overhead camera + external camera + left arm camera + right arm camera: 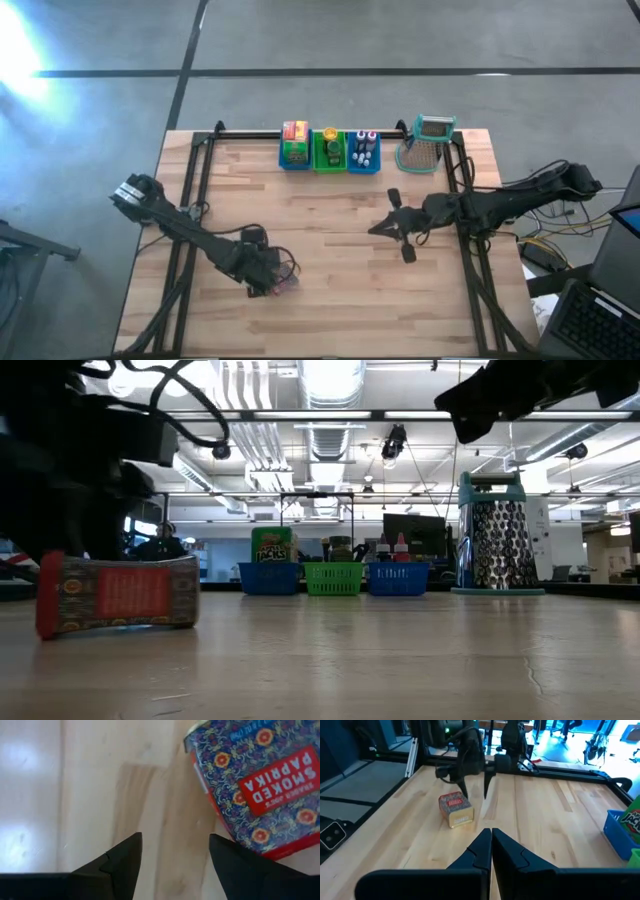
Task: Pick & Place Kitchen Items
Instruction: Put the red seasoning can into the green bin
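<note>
A smoked paprika tin (255, 785), blue-patterned with a red label, lies on its side on the wooden table (330, 300) near the front left. It also shows in the high view (287, 283), the low view (118, 595) and the right wrist view (455, 810). My left gripper (175, 837) points down just beside it, open, with only bare table between its fingers; the tin lies outside one finger (235, 865). My right gripper (491, 832) hovers shut over the table's middle right (375, 229), holding nothing.
At the far edge stand a blue bin (294, 155) with boxes, a green bin (329, 155) and a second blue bin (363, 155) with small bottles. A metal grater (425, 148) stands to their right. Black rails run along the table's sides.
</note>
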Motion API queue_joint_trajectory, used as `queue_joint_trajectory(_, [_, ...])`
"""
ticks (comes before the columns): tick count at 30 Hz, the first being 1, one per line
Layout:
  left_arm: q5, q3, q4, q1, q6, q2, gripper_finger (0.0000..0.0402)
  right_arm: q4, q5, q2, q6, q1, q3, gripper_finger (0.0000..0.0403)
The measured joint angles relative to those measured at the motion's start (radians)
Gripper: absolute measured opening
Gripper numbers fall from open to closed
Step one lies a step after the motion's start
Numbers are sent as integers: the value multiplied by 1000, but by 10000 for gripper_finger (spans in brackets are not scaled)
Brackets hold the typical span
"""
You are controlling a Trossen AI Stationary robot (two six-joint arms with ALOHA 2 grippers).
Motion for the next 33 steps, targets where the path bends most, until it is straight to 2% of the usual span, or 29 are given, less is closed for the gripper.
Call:
queue_joint_trajectory(4, [9,8,72,2,10,25,236,-5,-1,-16,0,3,0,8])
queue_joint_trajectory(10, [98,53,184,5,4,88,235,-33,-1,-30,-1,3,0,8])
queue_joint_trajectory(13, [110,87,232,5,30,129,235,-43,-1,-32,0,2,0,8])
queue_joint_trajectory(23, [120,228,238,63,116,282,235,-54,-2,-42,-5,2,0,8])
queue_joint_trajectory(33, [82,359,258,107,202,337,235,-101,-2,-52,7,4,-1,8])
